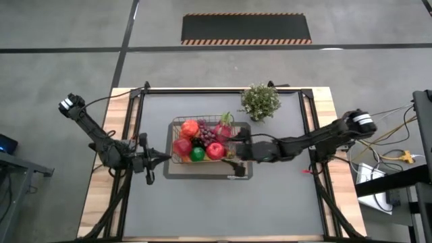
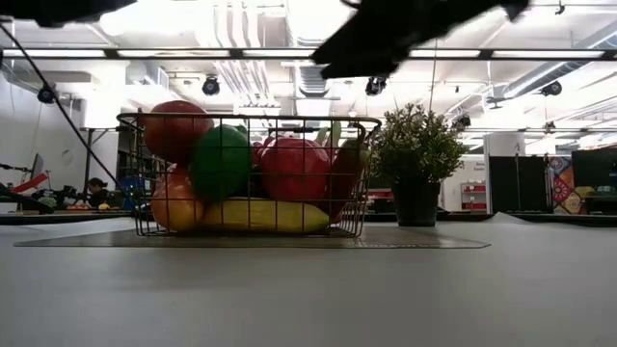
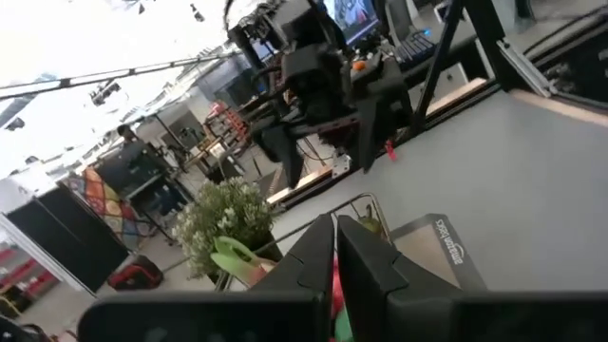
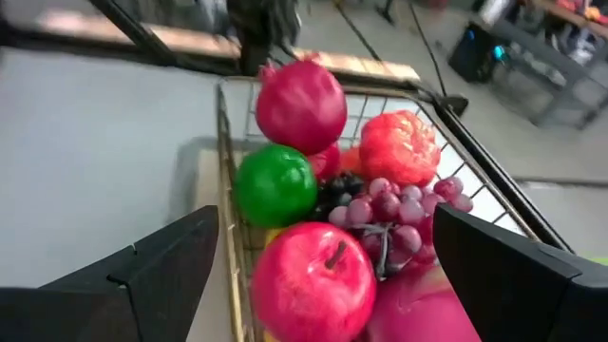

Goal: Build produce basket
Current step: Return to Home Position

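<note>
Filled basket (image 1: 182, 121) between right gripper (image 1: 233, 152), spread wide and empty, and left gripper (image 1: 165, 159), pinched closed.

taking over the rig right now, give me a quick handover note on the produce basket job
Left gripper: jaws shut, empty, just off the left side of the dark wire-grid basket.
Right gripper: jaws open, empty, at the basket's right edge.
In the basket: round red pomegranate, green lime, red apple, dark purple grapes, yellow banana at the bottom, and other fruit.
Done: no loose fruit shows on the grey table top.
Left: likely only drawing both arms back to rest.
</note>
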